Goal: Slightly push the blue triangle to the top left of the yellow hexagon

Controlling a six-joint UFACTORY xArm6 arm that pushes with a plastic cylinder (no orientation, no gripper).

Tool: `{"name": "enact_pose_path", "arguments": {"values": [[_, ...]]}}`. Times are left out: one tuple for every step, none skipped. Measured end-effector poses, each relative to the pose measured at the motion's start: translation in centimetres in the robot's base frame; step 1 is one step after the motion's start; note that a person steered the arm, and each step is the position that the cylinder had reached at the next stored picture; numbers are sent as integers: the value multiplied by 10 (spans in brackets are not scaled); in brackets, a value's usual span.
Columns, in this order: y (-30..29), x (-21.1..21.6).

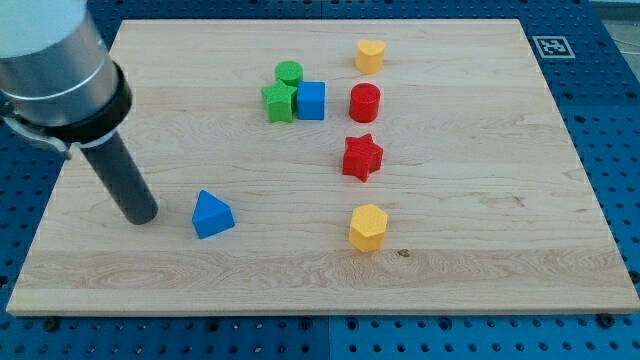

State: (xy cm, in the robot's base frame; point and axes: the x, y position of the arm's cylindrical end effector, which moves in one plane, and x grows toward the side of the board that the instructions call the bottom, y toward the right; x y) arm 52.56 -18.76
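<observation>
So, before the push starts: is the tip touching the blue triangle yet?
Apart. The camera view shows bare wood between my tip and the blue triangle, which sits on the tip's right in the view.

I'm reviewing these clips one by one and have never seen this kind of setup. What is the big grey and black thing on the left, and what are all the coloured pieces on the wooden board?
The grey and black thing is a robot arm ending in a dark rod, with no gripper. It holds nothing; it only pushes. My tip rests on the wooden board, just to the view's left of the blue triangle, apart from it. There is one camera, looking down at the board from an angle.

Further to the view's right, near the bottom, sits the yellow hexagon. Above it come a red star and a red cylinder, with another yellow block near the top. A tight cluster holds a green cylinder, a green block and a blue cube.
</observation>
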Motion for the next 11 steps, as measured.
{"name": "enact_pose_path", "arguments": {"values": [[16,-2],[28,17],[39,22],[54,15],[58,-15],[58,-43],[59,-54],[58,-37],[37,-12],[25,7],[26,20]]}}
